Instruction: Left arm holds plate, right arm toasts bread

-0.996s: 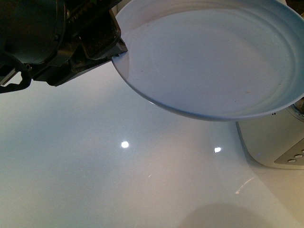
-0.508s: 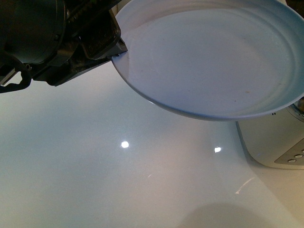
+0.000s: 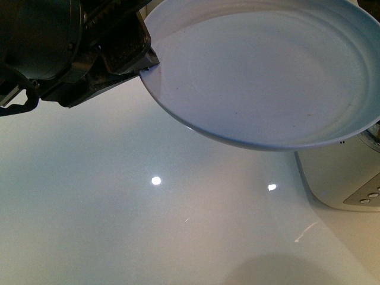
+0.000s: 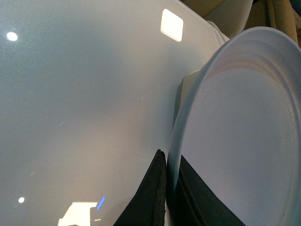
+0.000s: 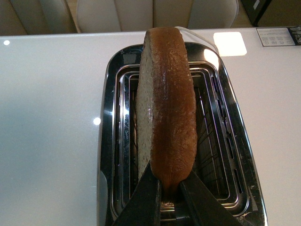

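The pale blue-grey plate (image 3: 267, 71) is held tilted in the air at the top right of the front view, empty. My black left gripper (image 3: 142, 62) is shut on the plate's left rim. In the left wrist view the two dark fingers (image 4: 150, 197) pinch the plate's (image 4: 244, 141) edge between them. In the right wrist view my right gripper (image 5: 167, 186) is shut on the lower crust of the bread slice (image 5: 164, 103), held on edge above the slots of the chrome toaster (image 5: 235, 155). The right gripper does not show in the front view.
The white glossy tabletop (image 3: 148, 225) carries light reflections. The toaster's white side with buttons (image 3: 350, 184) stands at the right edge below the plate. Chair backs (image 5: 155, 14) line the table's far side in the right wrist view.
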Action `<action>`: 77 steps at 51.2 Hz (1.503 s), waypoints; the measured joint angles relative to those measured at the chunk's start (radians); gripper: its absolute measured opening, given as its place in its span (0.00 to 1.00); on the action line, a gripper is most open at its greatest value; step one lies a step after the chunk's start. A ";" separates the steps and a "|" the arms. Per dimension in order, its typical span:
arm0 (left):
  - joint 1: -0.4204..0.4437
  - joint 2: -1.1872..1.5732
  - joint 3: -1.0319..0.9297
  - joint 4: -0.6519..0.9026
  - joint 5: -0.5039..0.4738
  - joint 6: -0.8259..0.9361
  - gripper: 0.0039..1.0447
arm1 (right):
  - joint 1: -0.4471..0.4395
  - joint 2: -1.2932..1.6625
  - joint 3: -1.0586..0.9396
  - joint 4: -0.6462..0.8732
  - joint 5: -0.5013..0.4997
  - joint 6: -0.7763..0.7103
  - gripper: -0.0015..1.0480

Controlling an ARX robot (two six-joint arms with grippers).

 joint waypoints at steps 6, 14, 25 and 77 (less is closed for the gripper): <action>0.000 0.000 0.000 0.000 0.000 0.000 0.03 | 0.004 0.009 -0.008 0.008 -0.001 0.000 0.03; 0.000 0.000 0.000 0.000 0.000 0.000 0.03 | 0.005 0.019 -0.023 0.013 -0.001 0.007 0.13; 0.000 0.000 0.000 0.000 0.000 0.000 0.03 | 0.007 0.027 -0.046 0.014 -0.009 0.011 0.50; -0.001 0.000 0.001 0.001 0.001 0.000 0.03 | -0.078 -0.571 -0.554 0.457 -0.173 -0.065 0.30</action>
